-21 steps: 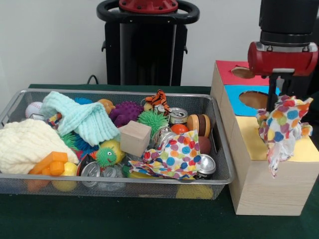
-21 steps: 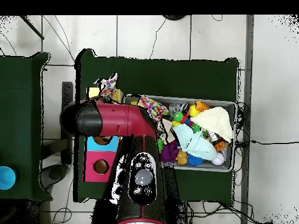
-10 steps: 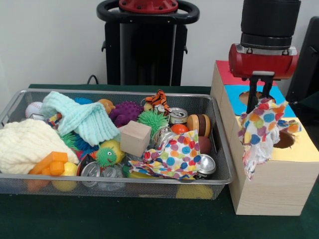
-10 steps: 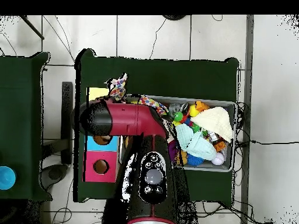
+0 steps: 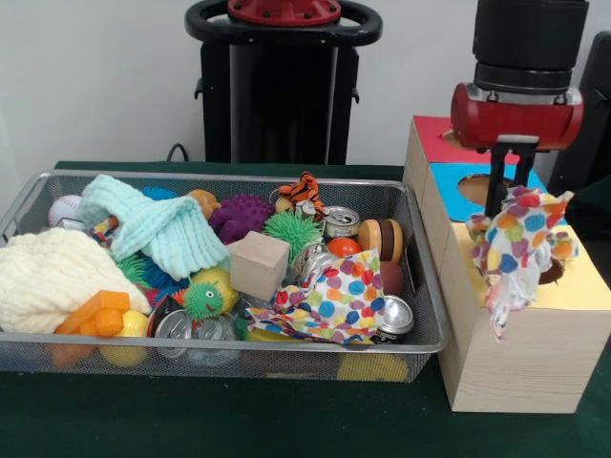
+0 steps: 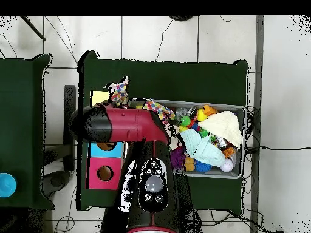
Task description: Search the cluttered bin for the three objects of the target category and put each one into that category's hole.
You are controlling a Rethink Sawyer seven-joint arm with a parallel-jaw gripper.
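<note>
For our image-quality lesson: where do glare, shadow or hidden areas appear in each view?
Front view: even light, slight shine on the can tops, the yellow hole mostly hidden by the spotted cloth. Overhead view: the arm covers part of the bin.

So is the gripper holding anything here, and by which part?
Yes: the gripper holds the polka-dot cloth by its top edge, the rest hanging over the yellow section of the wooden box.
</note>
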